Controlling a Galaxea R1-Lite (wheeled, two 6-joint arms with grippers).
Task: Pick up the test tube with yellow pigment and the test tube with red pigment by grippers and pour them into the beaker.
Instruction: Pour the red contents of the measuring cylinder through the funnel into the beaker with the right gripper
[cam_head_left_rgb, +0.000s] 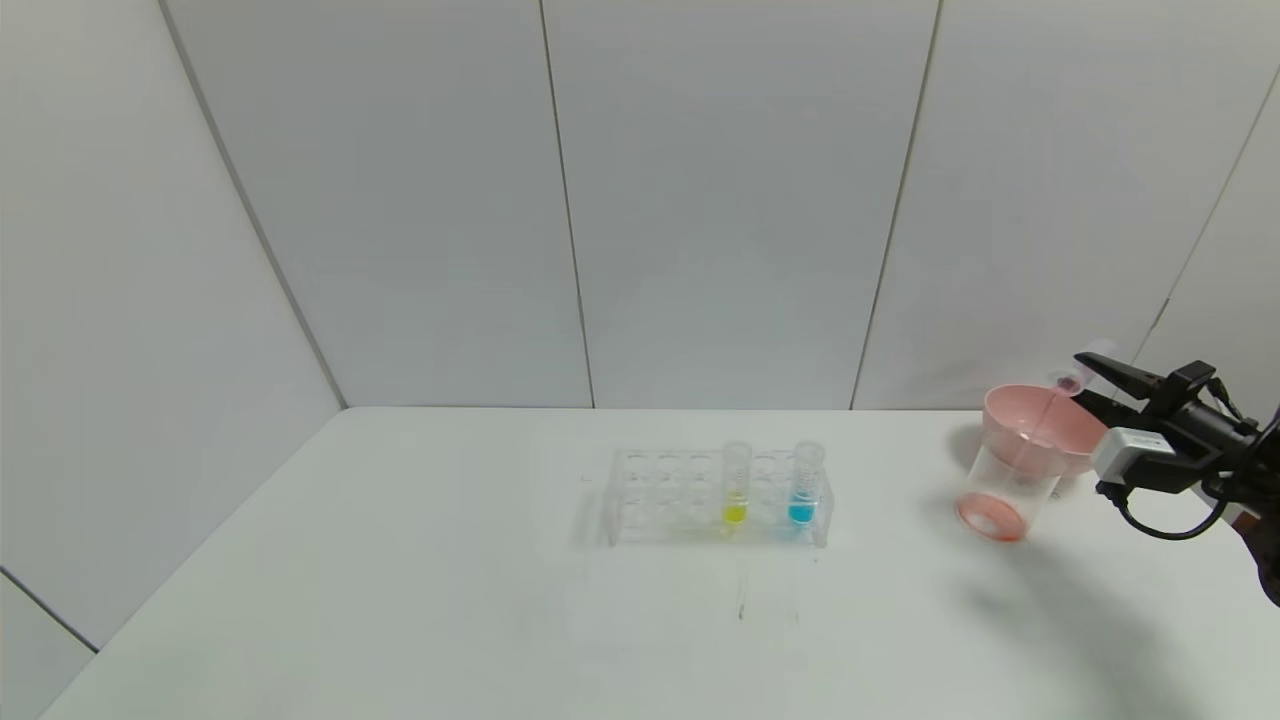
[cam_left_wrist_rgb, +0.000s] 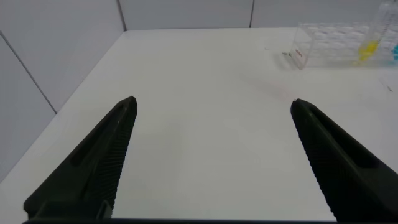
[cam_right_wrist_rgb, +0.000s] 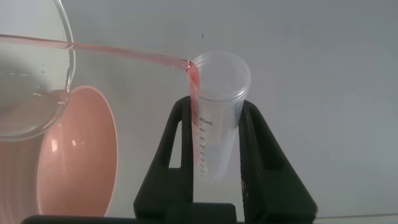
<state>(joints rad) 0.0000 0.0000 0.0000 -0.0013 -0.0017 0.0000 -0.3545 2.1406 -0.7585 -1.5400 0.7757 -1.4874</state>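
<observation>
My right gripper (cam_head_left_rgb: 1085, 378) is shut on the test tube with red pigment (cam_head_left_rgb: 1068, 381) at the far right of the table. It holds the tube tipped, mouth toward the beaker (cam_head_left_rgb: 1005, 490). In the right wrist view the tube (cam_right_wrist_rgb: 217, 112) sits between the fingers, almost empty. A thin red stream runs from its lip over the beaker's rim (cam_right_wrist_rgb: 62, 62). Red liquid lies in the beaker's bottom. The test tube with yellow pigment (cam_head_left_rgb: 735, 485) stands upright in the clear rack (cam_head_left_rgb: 660, 495). My left gripper (cam_left_wrist_rgb: 212, 102) is open and empty over bare table, out of the head view.
A pink bowl (cam_head_left_rgb: 1050, 430) stands right against the beaker, and also shows in the right wrist view (cam_right_wrist_rgb: 74, 162). A blue-liquid tube (cam_head_left_rgb: 804, 485) stands in the rack to the right of the yellow one. The rack (cam_left_wrist_rgb: 336, 43) shows far off in the left wrist view.
</observation>
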